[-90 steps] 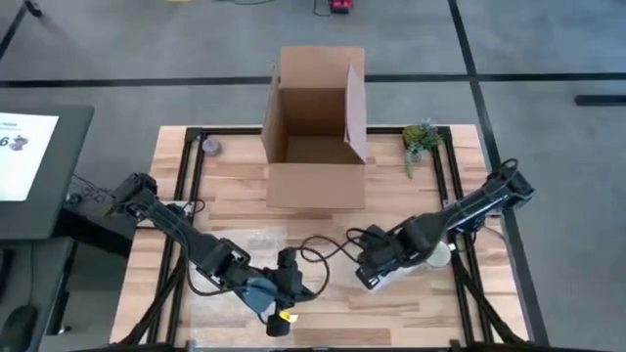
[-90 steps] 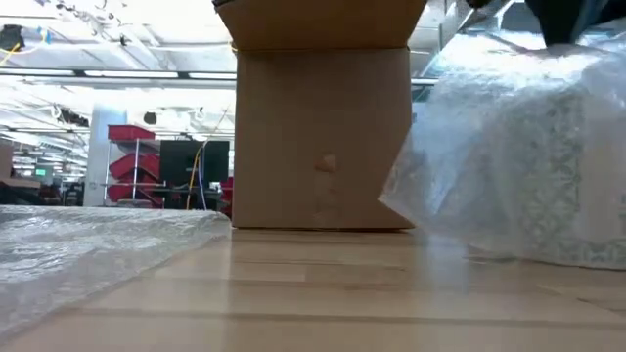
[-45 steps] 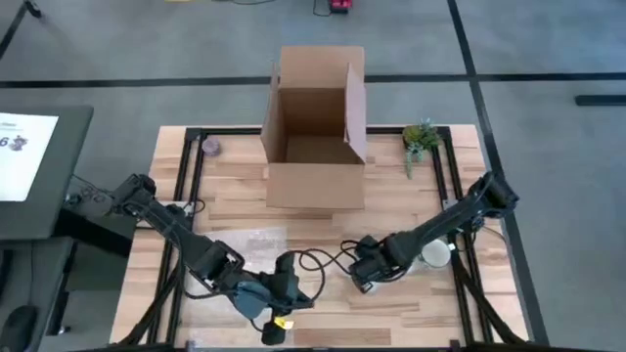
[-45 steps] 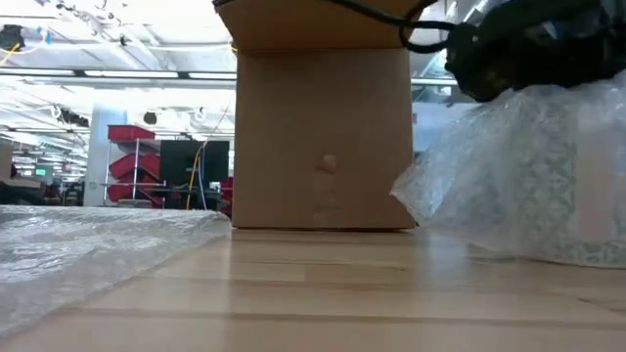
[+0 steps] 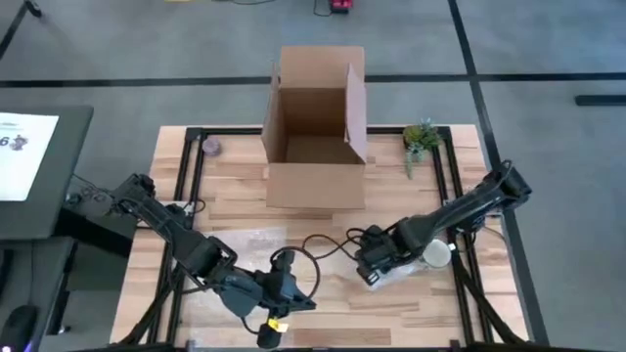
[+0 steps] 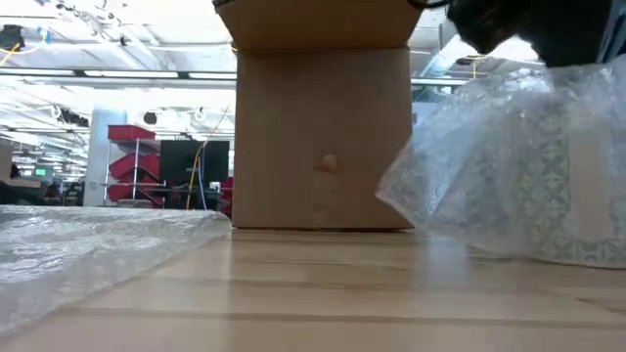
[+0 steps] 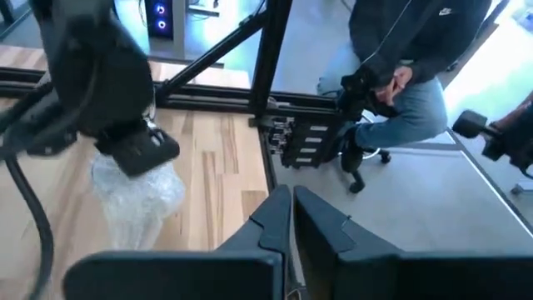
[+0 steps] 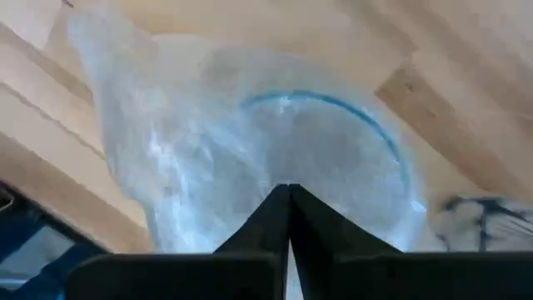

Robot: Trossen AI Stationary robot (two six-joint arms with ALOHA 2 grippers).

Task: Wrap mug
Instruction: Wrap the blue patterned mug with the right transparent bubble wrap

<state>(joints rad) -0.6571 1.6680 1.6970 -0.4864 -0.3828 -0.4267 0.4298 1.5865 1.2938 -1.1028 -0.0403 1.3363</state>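
The mug [image 5: 433, 254] sits at the lower right of the high view, a white rim showing just right of the right gripper [image 5: 372, 274]. In the right wrist view it shows as a blue-rimmed round shape [image 8: 325, 167] under a bundle of bubble wrap [image 8: 208, 158] that covers it. That gripper's fingers [image 8: 287, 208] are pressed together with their tips against the wrap; whether they pinch a fold of it cannot be told. In the low view the wrapped bundle [image 6: 518, 166] fills the right side, resting on the wooden table [image 6: 323, 293].

The left gripper [image 5: 284, 293] lies low in the high view, left of centre, its fingers [image 7: 291, 217] closed on nothing. A flat sheet of bubble wrap [image 5: 249, 242] lies just above it.

A cardboard box [image 5: 315, 127] stands open at the upper centre, well apart from both grippers. A small plant [image 5: 421, 139] is to its right and a small round object [image 5: 210, 147] to its left.

In the left wrist view a seated person [image 7: 400, 75] shows beyond the table edge.
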